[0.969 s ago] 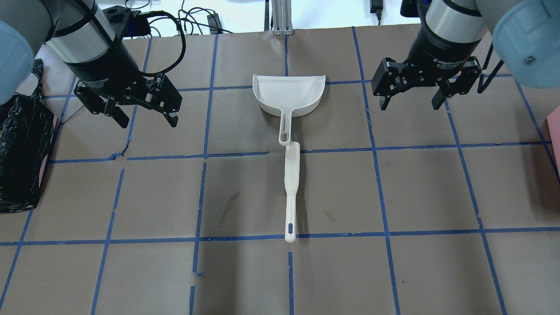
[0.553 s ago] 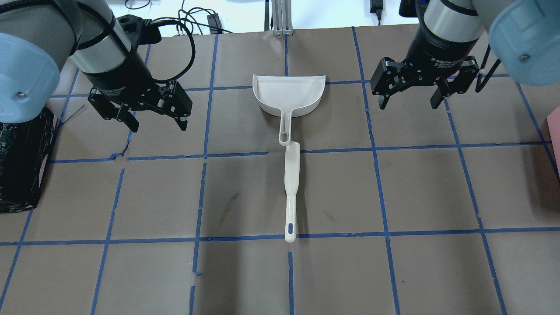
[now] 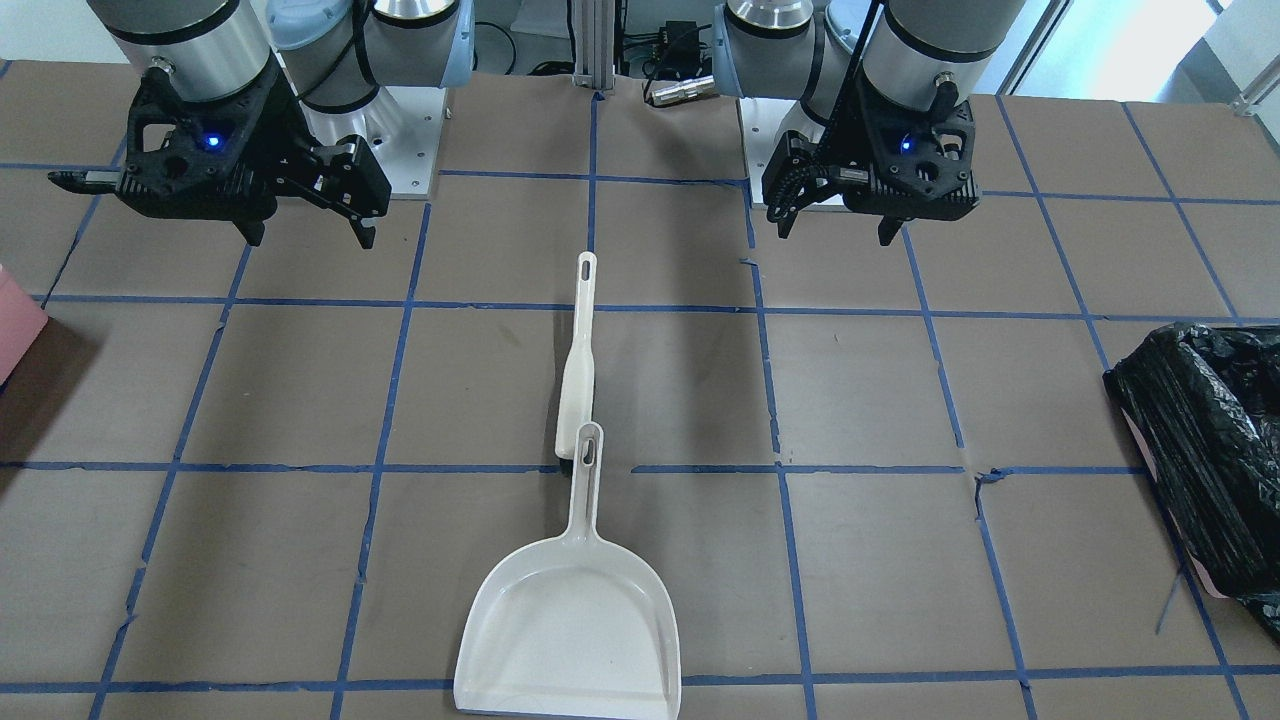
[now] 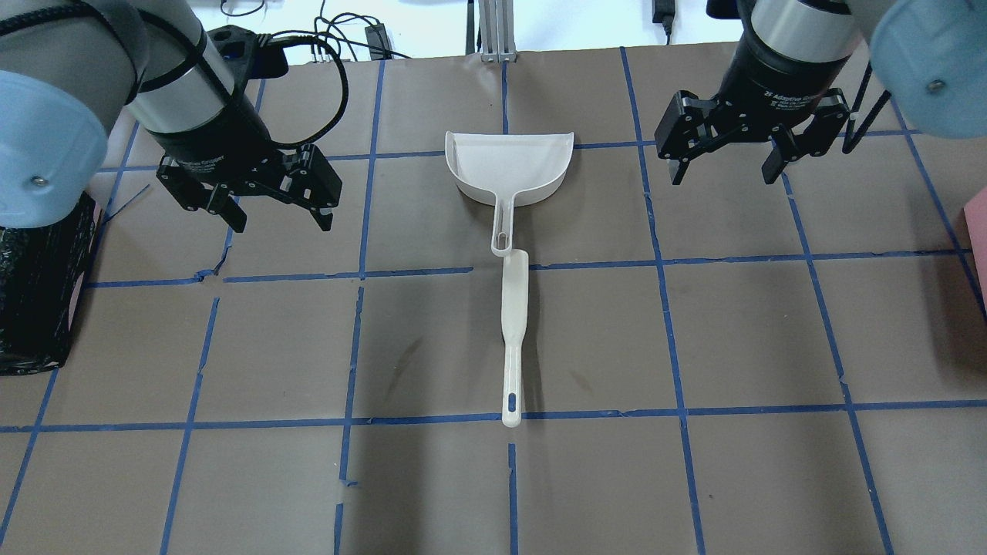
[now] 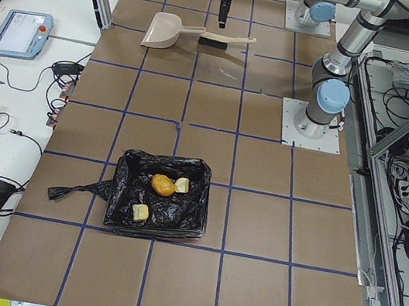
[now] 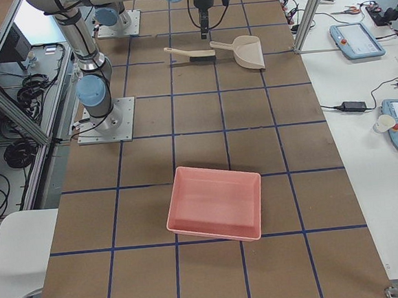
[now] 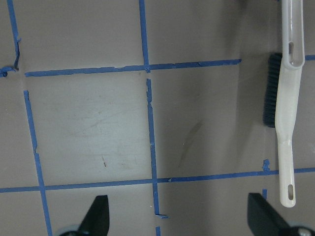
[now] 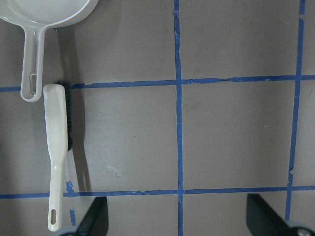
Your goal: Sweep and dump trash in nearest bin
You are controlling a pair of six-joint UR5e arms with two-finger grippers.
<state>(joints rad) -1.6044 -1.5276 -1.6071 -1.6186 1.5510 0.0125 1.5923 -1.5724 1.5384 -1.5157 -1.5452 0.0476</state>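
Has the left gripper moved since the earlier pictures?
Yes. In the overhead view the left gripper has shifted sideways, closer to the dustpan, which lies where it was.

Sundries on my table (image 4: 732, 331)
White dustpan (image 4: 509, 166); white brush (image 4: 513, 324) at its 6 o'clock, touching its handle tip; plain pink box (image 6: 215, 203) well apart, 3 o'clock.
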